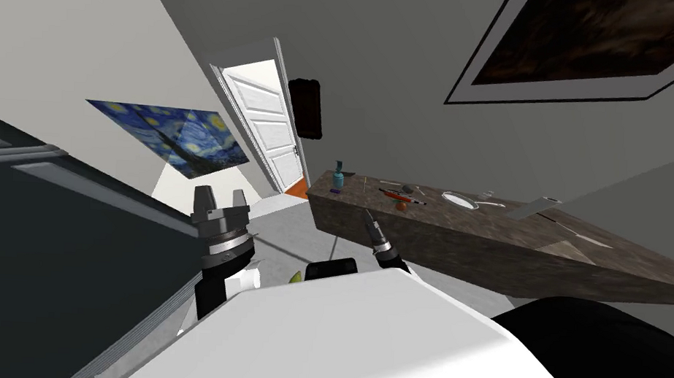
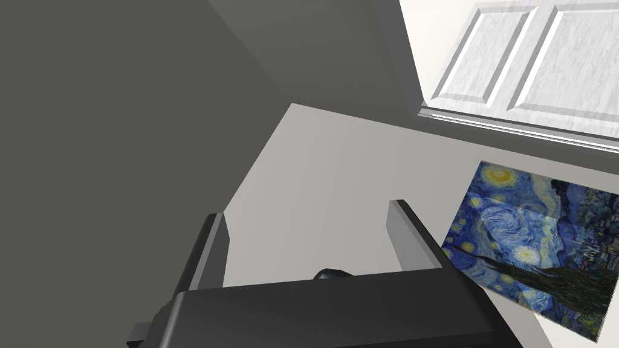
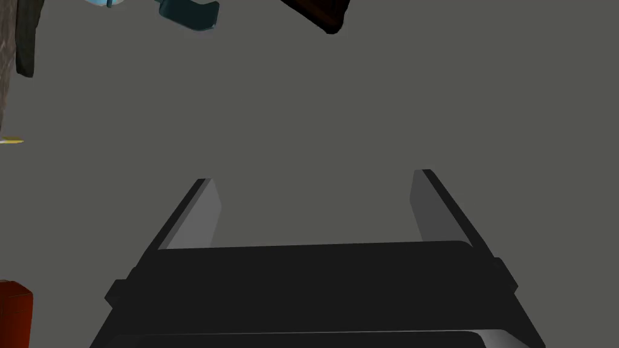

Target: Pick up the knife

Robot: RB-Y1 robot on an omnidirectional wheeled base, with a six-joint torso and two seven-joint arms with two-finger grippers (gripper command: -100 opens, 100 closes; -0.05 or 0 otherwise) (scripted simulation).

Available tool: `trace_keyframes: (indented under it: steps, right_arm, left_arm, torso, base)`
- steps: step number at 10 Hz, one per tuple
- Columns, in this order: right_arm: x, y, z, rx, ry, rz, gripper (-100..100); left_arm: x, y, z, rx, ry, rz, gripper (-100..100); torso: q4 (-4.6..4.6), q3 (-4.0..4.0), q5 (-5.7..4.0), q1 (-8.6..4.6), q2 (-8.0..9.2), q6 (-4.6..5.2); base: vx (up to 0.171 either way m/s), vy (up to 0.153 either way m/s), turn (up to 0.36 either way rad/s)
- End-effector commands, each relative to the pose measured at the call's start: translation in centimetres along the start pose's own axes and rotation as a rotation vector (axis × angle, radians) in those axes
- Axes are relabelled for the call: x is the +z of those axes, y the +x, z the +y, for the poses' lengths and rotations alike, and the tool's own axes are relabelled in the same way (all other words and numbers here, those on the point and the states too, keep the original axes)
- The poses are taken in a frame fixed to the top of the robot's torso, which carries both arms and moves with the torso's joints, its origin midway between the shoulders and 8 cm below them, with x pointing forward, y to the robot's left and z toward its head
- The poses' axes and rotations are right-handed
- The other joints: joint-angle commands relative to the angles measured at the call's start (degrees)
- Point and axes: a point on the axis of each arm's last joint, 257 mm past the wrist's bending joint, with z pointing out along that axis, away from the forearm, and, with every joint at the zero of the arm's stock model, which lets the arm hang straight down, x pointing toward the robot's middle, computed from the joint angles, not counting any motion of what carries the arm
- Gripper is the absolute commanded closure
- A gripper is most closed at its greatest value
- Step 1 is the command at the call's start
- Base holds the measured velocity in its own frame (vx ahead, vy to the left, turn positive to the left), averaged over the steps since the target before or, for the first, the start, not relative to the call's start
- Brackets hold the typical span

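A long brown counter [image 1: 471, 244] stands ahead and to the right of me in the head view. On its top lies a thin, dark, red-handled thing [image 1: 402, 195] that looks like the knife, with a small orange-red ball [image 1: 400, 206] beside it. My right gripper [image 1: 368, 216] hovers in front of the counter's near side, below the knife and apart from it. Seen from the right wrist, that gripper [image 3: 311, 181] is open and empty and faces a grey wall. My left gripper [image 1: 220, 198] is raised off to the left, and the left wrist view shows this gripper [image 2: 308, 211] open and empty.
The counter also carries a teal bottle [image 1: 338, 176], a white pan [image 1: 461, 200] and a grey box [image 1: 539, 207]. A white door [image 1: 266, 128] stands beyond the counter's end, with a blue painting [image 1: 178, 135] left of it. A dark refrigerator [image 1: 46, 253] stands close on my left.
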Motion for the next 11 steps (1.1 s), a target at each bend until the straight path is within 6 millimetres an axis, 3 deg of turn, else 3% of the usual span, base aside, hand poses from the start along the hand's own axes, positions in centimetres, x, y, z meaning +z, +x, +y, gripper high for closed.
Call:
trace_keyframes:
  steps: [1, 2, 3, 4, 5, 7, 8, 10, 11]
  right_arm:
    - [-1.1, 1.0, -0.2, -0.021, 0.011, 0.02, -100]
    - [-1.1, 1.0, -0.2, -0.034, 0.011, 0.02, -100]
    - [-3.2, 2.7, -1.3, -0.026, 0.044, 0.064, -100]
    - [-3.3, 3.0, -1.3, -0.05, 0.043, 0.068, -100]
    - [-5.4, 4.3, -2.1, -0.038, 0.071, 0.106, -100]
    - [-5.8, 4.9, -2.4, -0.084, 0.079, 0.121, -100]
    - [-8.2, 6.2, -3.2, -0.073, 0.111, 0.163, -100]
    - [-8.8, 6.8, -3.5, -0.113, 0.119, 0.179, -100]
    - [-11.6, 7.9, -4.5, -0.111, 0.158, 0.225, -100]
  left_arm:
    - [0.0, 0.0, 0.0, 0.0, 0.0, 0.0, 0]
    - [0.0, 0.0, 0.0, 0.0, 0.0, 0.0, 0]
    - [0.0, 0.0, 0.0, 0.0, 0.0, 0.0, 0]
    - [0.0, 0.0, 0.0, 0.0, 0.0, 0.0, 0]
    - [0.0, 0.0, 0.0, 0.0, 0.0, 0.0, 0]
    - [0.0, 0.0, 0.0, 0.0, 0.0, 0.0, 0]
    - [0.0, 0.0, 0.0, 0.0, 0.0, 0.0, 0]
    - [0.0, 0.0, 0.0, 0.0, 0.0, 0.0, 0]
    - [0.0, 0.0, 0.0, 0.001, 0.0, 0.0, 0]
  torso:
    - [0.0, 0.0, 0.0, 0.0, 0.0, 0.0]
    - [0.01, 0.01, 0.01, 0.01, 0.0, 0.06]
    - [-0.01, -0.06, 0.0, -0.07, -0.12, 0.08]
    - [0.0, 0.0, 0.02, 0.09, 0.0, 0.0]
    - [0.01, 0.01, 0.03, 0.08, 0.01, 0.07]
    - [0.01, 0.02, 0.04, 0.08, 0.01, 0.08]
    - [-0.01, -0.06, -0.01, -0.12, -0.14, 0.09]
    - [-0.02, -0.06, 0.01, -0.03, -0.12, 0.07]
    - [-0.02, -0.08, -0.02, -0.17, -0.16, 0.1]
  base:
    - [-0.079, 0.063, 0.224]
    - [-0.03, 0.04, -0.007]
    - [-0.084, 0.092, 0.432]
    - [-0.08, 0.087, 0.225]
    - [-0.093, 0.13, 0.398]
    - [-0.039, 0.057, 0.071]
    - [-0.035, 0.083, 0.354]
    - [-0.026, 0.048, 0.148]
    - [-0.042, 0.071, 0.323]
